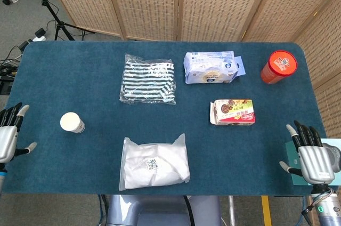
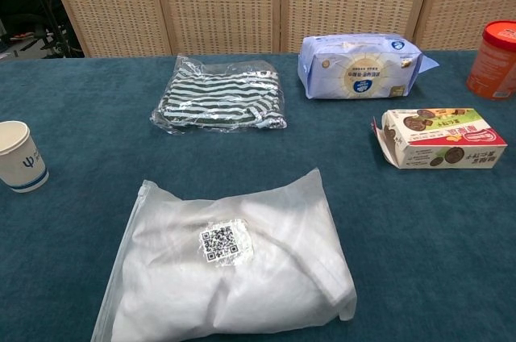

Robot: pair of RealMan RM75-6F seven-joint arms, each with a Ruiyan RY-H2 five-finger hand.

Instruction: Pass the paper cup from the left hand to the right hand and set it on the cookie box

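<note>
Cup: paper cup [image 1: 72, 123] upright near counter's left edge; probably light, crushable; I'd grip its sides gently.
Hands: my left hand [image 1: 7, 138] and right hand [image 1: 311, 156] spread, empty.

One cup [image 1: 72, 123], one box [image 1: 233, 112], one red can [image 1: 278, 66], and three bagged packs, apparently: striped [image 1: 148, 79], white [image 1: 154, 162], blue [image 1: 210, 67].

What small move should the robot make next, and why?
Probably move the left hand toward the paper cup. The cup stands upright on the table, unheld, nearer that hand; both hands are open at the table edges, and the right hand holds nothing.
</note>
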